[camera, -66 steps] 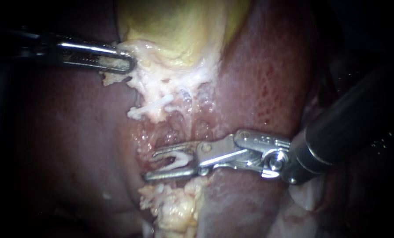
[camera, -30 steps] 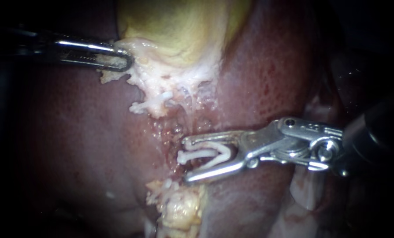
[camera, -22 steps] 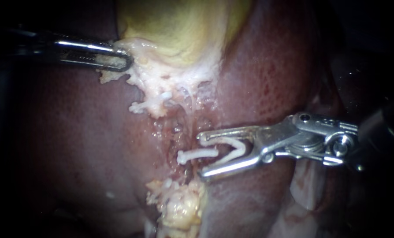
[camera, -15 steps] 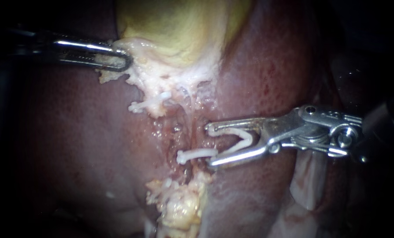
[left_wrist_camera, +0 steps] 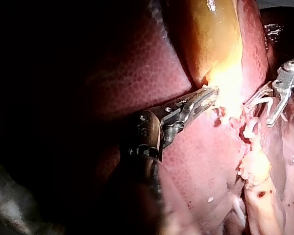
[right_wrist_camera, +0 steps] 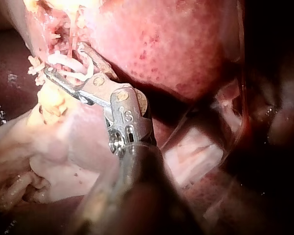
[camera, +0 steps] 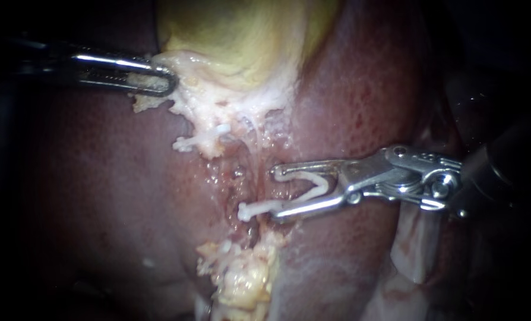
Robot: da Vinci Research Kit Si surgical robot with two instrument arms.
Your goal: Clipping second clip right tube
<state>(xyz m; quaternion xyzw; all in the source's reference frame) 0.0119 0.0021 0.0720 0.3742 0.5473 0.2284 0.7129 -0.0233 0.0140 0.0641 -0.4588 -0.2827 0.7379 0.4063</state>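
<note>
Left instrument point(camera: 164, 83) is pinching the gallbladder fringe point(camera: 200, 107), probably tugging it sideways so the tube point(camera: 250, 163) is stretching taut, while the right instrument point(camera: 274, 193), jaws spread yet cradling a white clip point(camera: 316, 185), is hovering right beside the shut clip point(camera: 259, 208) on it.

The endoscope looks closely at the liver point(camera: 99, 196), side-on to the left instrument point(camera: 167, 83) and the right instrument point(camera: 274, 194). Each wrist camera looks along its own shaft. All share tissue point(camera: 242, 178) ahead of the right instrument.
</note>
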